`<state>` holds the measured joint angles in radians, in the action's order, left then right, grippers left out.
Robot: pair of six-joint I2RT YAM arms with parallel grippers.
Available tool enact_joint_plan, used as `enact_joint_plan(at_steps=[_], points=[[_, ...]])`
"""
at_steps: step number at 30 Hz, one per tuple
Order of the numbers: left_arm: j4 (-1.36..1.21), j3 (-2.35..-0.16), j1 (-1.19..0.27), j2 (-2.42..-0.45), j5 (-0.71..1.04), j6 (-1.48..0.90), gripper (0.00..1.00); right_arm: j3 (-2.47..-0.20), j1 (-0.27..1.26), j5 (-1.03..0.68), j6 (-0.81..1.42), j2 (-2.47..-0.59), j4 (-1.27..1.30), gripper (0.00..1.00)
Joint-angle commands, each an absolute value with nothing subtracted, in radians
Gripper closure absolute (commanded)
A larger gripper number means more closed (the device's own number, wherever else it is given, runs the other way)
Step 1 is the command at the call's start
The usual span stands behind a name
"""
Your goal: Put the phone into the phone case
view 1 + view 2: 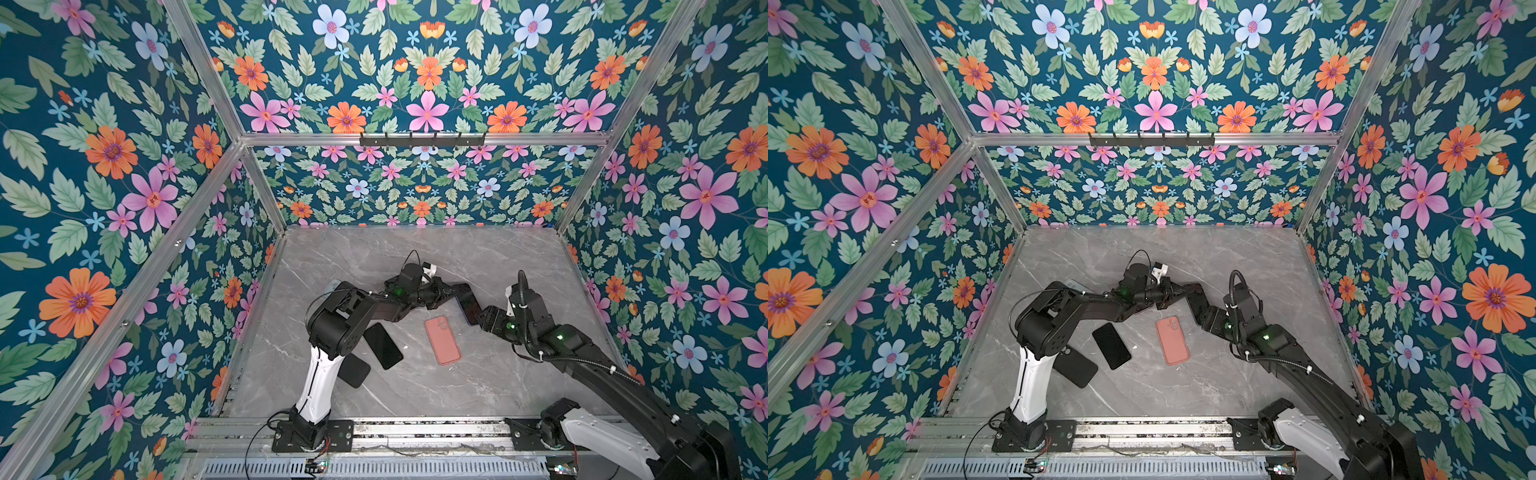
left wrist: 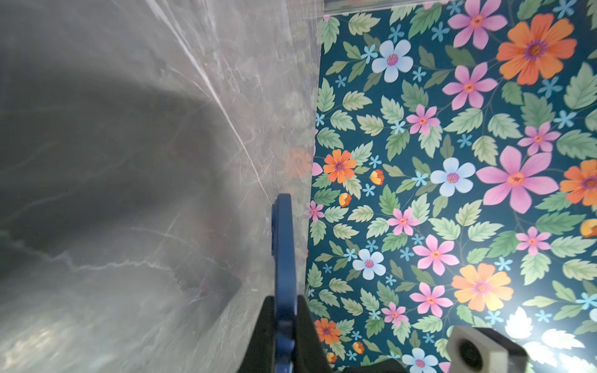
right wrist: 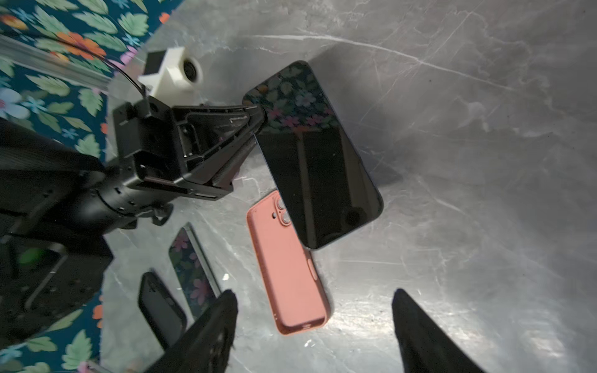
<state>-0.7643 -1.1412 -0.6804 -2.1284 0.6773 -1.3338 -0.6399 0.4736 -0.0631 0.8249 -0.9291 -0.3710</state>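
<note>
Just beyond the camera end of the pink phone case [image 1: 442,340], the left pincer [image 1: 445,291] grasps a dark blue phone [image 1: 467,303] by one long edge and holds it tilted, clear of the grey marble tabletop [image 1: 415,386]. The left wrist view shows the phone edge-on between the clenched jaws. The right pincer [image 3: 314,291] is released, its fingers spread wide short of the phone and not touching it. The pink case lies flat, open side up, and empty-handed. To its left in both top views are a black phone [image 1: 1111,345], screen up, and farther out a black case [image 1: 1075,365].
</note>
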Motion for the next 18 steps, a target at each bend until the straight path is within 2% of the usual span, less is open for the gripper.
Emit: enact_joint_plan(at_steps=[1, 6, 11, 18], points=[[-0.923, -1.114, -0.681, -2.098, 0.615, -1.423, 1.00, -0.557, 0.474, -0.103, 1.038, -0.865, -0.222, 0.26], [-1.000, -1.073, -0.681, -2.074, 0.559, -1.484, 1.00, -0.484, 0.436, -0.193, 1.158, -0.824, -0.063, 0.27], [-1.109, -1.047, -0.681, -2.086, 0.523, -1.560, 1.00, -0.366, 0.308, -0.349, 1.297, -0.810, 0.219, 0.28], [-1.142, -1.041, -0.690, -2.069, 0.487, -1.591, 1.00, -0.290, 0.263, -0.372, 1.344, -0.850, 0.453, 0.30]])
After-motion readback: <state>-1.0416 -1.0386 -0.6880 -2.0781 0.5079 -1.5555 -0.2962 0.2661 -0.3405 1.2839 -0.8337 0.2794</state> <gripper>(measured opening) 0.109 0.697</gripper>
